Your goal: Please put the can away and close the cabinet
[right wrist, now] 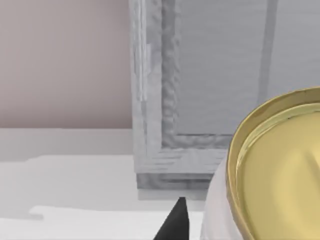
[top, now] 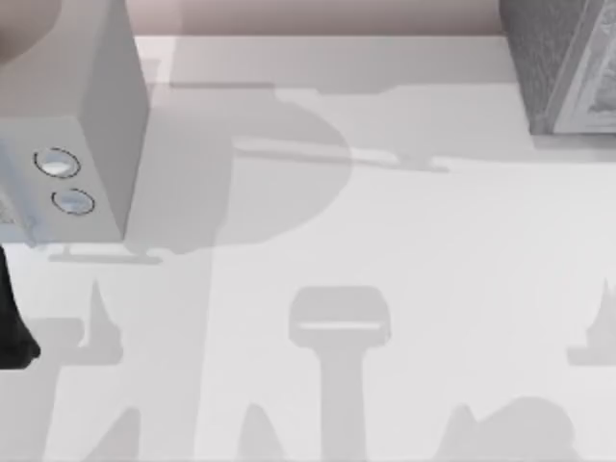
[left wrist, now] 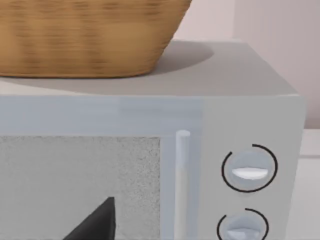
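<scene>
While one can faces one cabinet, I cannot tell either arm's jaws.

Wicker basket atop microwave, 2 knobs

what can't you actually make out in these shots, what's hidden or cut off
- Can: right wrist view shows just its gold top and part of its white side; the rest is cut off by the picture's edge.
- Cabinet: cut off at the top view's right corner, so whether its door stands open is unclear.
- Basket on the microwave: contents hidden by its wall, left wrist view.
- Left arm: mostly cut off, top view.
</scene>
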